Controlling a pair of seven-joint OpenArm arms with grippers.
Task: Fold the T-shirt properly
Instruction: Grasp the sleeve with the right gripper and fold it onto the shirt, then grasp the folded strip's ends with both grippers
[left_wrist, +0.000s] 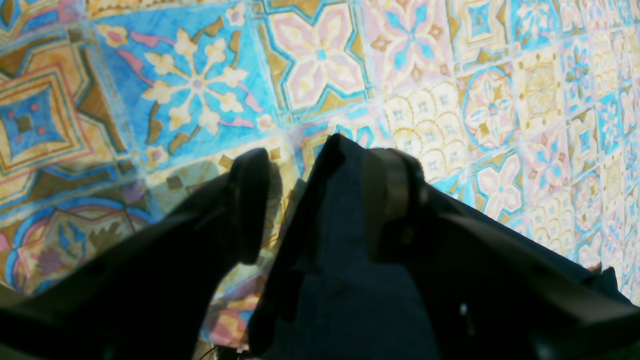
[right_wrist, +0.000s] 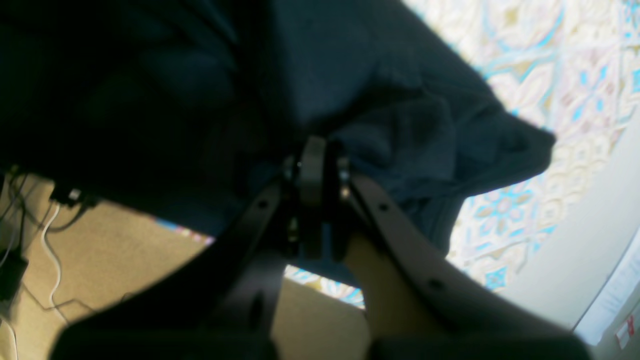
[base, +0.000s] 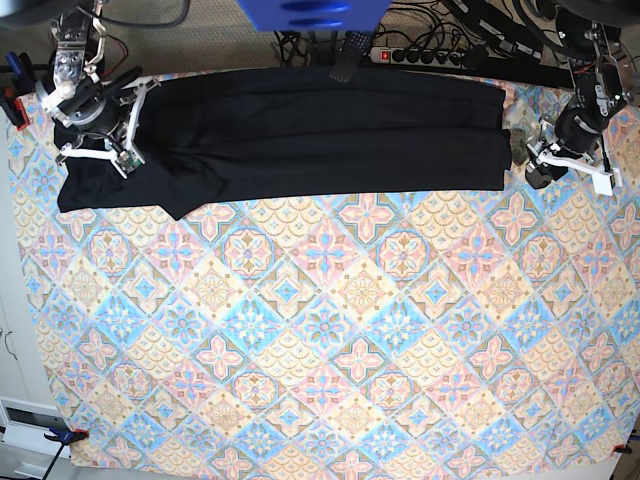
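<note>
The black T-shirt (base: 320, 130) lies as a long flat band along the far edge of the table, with a sleeve sticking out at its left end. My right gripper (base: 128, 150) is at that left end. In the right wrist view it (right_wrist: 320, 167) is shut on a bunched fold of the T-shirt (right_wrist: 380, 90). My left gripper (base: 527, 150) is at the shirt's right end. In the left wrist view it (left_wrist: 320, 165) is open, with an edge of the T-shirt (left_wrist: 345, 260) lying on the table below the fingers.
A patterned tile-print cloth (base: 320, 330) covers the table. A power strip and cables (base: 420, 55) run behind the far edge, by a blue object (base: 310, 12). The right wrist view shows floor with cables (right_wrist: 50, 250) past the table edge.
</note>
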